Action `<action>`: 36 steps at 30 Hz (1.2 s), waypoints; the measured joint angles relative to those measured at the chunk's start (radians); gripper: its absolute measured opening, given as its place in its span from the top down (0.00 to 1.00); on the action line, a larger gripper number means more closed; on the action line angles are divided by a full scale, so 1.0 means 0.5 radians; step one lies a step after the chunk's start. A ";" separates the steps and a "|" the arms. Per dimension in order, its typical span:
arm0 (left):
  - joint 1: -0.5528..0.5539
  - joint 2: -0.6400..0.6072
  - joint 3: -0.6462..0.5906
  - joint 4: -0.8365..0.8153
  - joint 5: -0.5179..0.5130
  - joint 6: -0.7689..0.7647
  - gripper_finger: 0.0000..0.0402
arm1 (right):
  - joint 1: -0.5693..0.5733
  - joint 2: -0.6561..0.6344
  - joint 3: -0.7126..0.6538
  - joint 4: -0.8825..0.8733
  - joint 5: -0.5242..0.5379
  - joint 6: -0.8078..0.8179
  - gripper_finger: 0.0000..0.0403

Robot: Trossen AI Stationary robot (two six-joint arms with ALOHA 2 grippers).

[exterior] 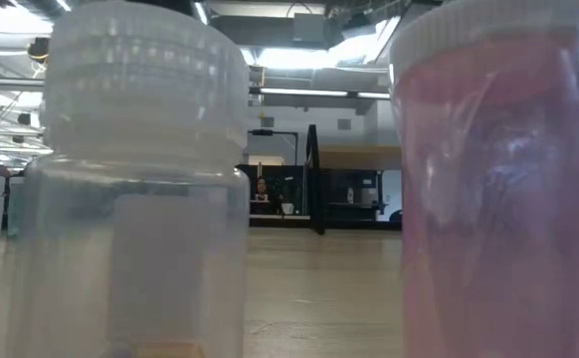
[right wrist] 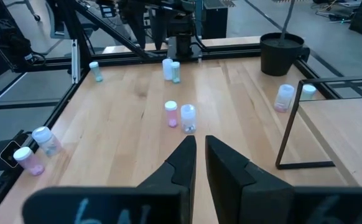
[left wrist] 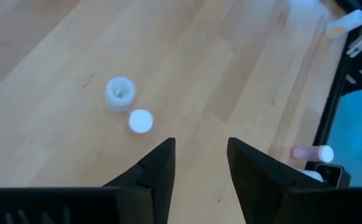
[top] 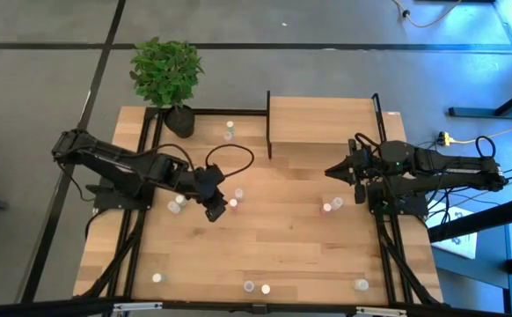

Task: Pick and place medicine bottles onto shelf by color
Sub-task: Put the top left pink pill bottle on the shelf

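Note:
Small medicine bottles stand scattered on the wooden table. Two of them point(top: 233, 199) are right beside my left gripper point(top: 218, 211), which hangs open over the table's middle with nothing between its fingers point(left wrist: 201, 142). Both bottles point(left wrist: 130, 107) stand on bare wood beyond its fingertips. My right gripper point(top: 329, 173) is shut and holds nothing, hovering at the right in front of the shelf point(top: 322, 119). A pink bottle point(right wrist: 170, 113) and a clear one point(right wrist: 187, 118) stand on the table ahead of it point(right wrist: 200, 140). I see no bottle on the shelf's top.
A potted plant point(top: 168, 75) stands at the far left corner, with two bottles point(top: 229, 131) beside the shelf's left posts. More bottles line the near edge point(top: 257, 287); a clear one point(exterior: 140, 179) and a pink one point(exterior: 498, 179) fill the low view. Black frame rails point(top: 142, 176) run along both sides.

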 joint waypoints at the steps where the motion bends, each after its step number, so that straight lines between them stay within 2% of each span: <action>1: 0.001 0.000 0.000 -0.009 0.000 -0.014 0.63 | 0.001 0.000 0.000 0.000 0.000 -0.001 0.90; 5: -0.001 0.011 0.000 -0.007 0.007 -0.004 0.57 | 0.000 0.000 0.000 0.000 0.000 0.000 0.90; 13: -0.004 0.138 0.000 0.023 0.055 0.211 0.38 | 0.001 0.000 0.000 0.000 0.000 -0.001 0.90; 19: -0.052 0.302 0.000 0.070 -0.131 0.509 0.37 | 0.000 0.001 0.000 0.000 0.000 -0.001 0.90; 36: 0.018 0.636 0.001 0.127 -0.155 0.497 0.37 | 0.000 0.001 0.000 0.000 0.000 0.000 0.90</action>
